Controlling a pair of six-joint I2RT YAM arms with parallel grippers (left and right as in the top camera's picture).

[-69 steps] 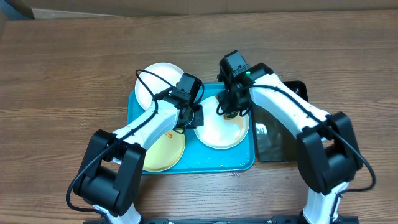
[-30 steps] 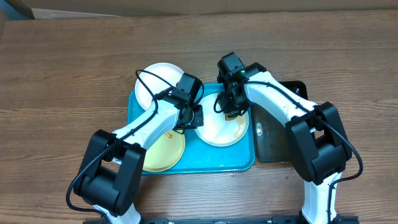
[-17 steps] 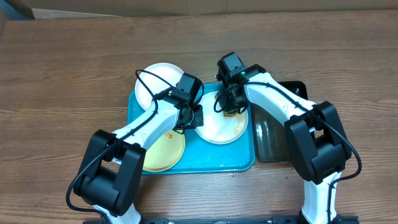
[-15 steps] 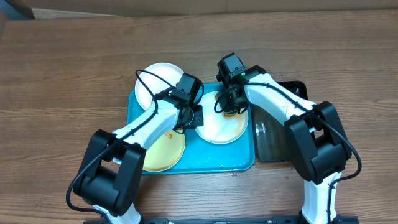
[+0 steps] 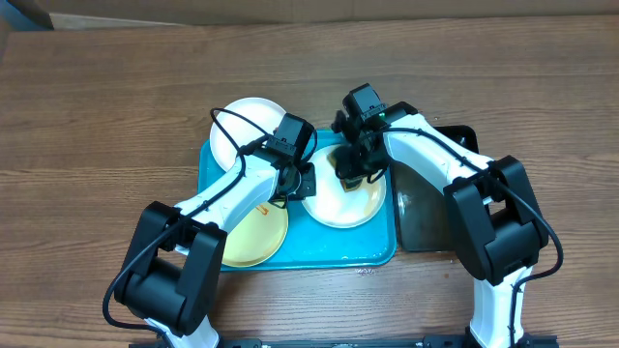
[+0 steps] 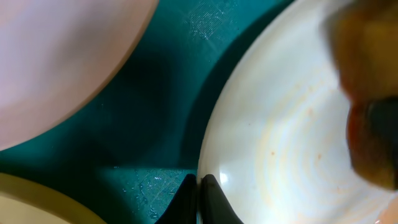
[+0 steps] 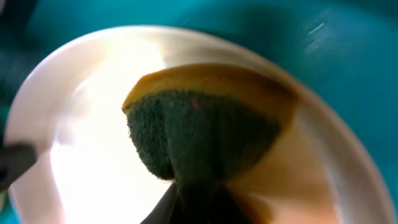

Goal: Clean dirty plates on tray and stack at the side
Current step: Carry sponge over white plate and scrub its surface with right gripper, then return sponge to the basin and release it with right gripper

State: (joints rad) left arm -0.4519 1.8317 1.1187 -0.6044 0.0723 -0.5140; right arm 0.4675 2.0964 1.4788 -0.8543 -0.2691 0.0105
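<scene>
The turquoise tray (image 5: 368, 249) holds a white plate (image 5: 340, 205) at its right and a pale yellow-green plate (image 5: 250, 237) at its front left. A second white plate (image 5: 242, 126) lies over the tray's back left corner. My left gripper (image 6: 200, 186) is shut on the left rim of the right white plate (image 6: 292, 155), which shows faint orange streaks. My right gripper (image 7: 199, 202) is shut on a green-and-yellow sponge (image 7: 205, 124) pressed on that plate (image 7: 81, 143). From overhead, the left gripper (image 5: 306, 184) and right gripper (image 5: 352, 174) flank that plate.
A smaller black tray (image 5: 430, 217) lies right of the turquoise one, under my right arm. Wooden table (image 5: 97, 145) surrounds both trays. In the left wrist view the other white plate (image 6: 62, 56) and the yellow-green plate (image 6: 25, 202) lie close by.
My right gripper has shifted the sponge slightly over the back of the white plate. The left gripper has stayed on the plate's rim.
</scene>
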